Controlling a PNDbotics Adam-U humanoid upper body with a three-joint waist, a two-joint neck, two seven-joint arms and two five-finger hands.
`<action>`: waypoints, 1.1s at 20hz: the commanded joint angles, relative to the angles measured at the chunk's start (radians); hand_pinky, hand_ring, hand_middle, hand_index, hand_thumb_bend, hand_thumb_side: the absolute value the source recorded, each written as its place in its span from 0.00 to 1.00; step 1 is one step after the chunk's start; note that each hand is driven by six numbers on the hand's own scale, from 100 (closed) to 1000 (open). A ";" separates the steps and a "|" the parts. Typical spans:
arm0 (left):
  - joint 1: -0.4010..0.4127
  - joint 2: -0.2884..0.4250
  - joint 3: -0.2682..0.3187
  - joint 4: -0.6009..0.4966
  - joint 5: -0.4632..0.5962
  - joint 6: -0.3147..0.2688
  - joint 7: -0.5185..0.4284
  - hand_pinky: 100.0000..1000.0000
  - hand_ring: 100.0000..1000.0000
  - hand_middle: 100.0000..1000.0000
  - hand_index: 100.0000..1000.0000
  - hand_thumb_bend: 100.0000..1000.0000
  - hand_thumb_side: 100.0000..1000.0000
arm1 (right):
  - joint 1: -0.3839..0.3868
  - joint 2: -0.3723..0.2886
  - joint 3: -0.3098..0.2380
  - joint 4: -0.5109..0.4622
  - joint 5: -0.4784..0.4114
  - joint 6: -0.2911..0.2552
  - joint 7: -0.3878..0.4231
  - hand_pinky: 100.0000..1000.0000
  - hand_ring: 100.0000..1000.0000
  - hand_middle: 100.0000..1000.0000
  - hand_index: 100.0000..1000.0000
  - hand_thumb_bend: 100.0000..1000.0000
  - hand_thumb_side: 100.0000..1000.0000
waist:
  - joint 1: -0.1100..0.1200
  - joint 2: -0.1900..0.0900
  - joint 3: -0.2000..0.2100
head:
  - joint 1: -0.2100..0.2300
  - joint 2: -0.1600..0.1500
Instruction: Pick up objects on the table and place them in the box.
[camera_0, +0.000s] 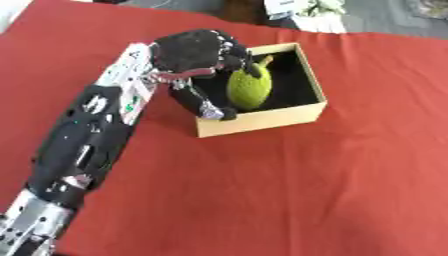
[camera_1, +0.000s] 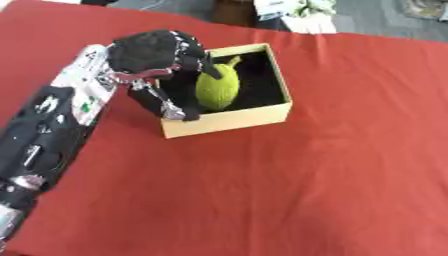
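**Left eye view: fruit at the box, left hand over it**

Left arm (camera_0: 83, 135) enters from the lower left and reaches diagonally to the box's near-left corner. Left hand (camera_0: 194, 50) hangs over the box's left wall, fingers curled down against the fruit, thumb (camera_0: 203, 106) dropping along the near-left corner. This reads as an opened side grasp, reaching in over the box wall.

Fruit (camera_0: 249, 86), green and bumpy with a stem pointing up-right, stands nearly upright inside the box (camera_0: 262, 119); whether it rests on the dark floor cannot be told.

Red cloth (camera_0: 306, 190) around the box shows no other objects. Right hand not visible.

Judgement: placing step, release done.
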 joint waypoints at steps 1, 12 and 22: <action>-0.015 0.007 0.030 -0.008 -0.018 0.018 0.004 0.79 0.85 0.85 0.97 0.49 0.74 | -0.008 -0.009 -0.005 -0.021 0.002 0.000 -0.005 0.70 0.84 0.50 0.47 0.00 0.58 | 0.004 -0.024 0.001 | -0.001 0.003; -0.014 0.033 0.109 -0.076 0.063 0.136 0.133 0.74 0.76 0.75 0.91 0.37 0.67 | -0.006 -0.010 -0.006 -0.021 0.004 -0.002 -0.006 0.70 0.84 0.50 0.47 0.00 0.58 | 0.004 -0.028 0.009 | -0.007 -0.001; 0.158 0.207 0.299 -0.319 0.214 0.287 0.285 0.73 0.71 0.69 0.85 0.39 0.68 | 0.006 -0.068 -0.030 -0.021 0.029 0.024 -0.016 0.70 0.84 0.50 0.47 0.00 0.57 | 0.017 -0.029 0.068 | -0.107 0.014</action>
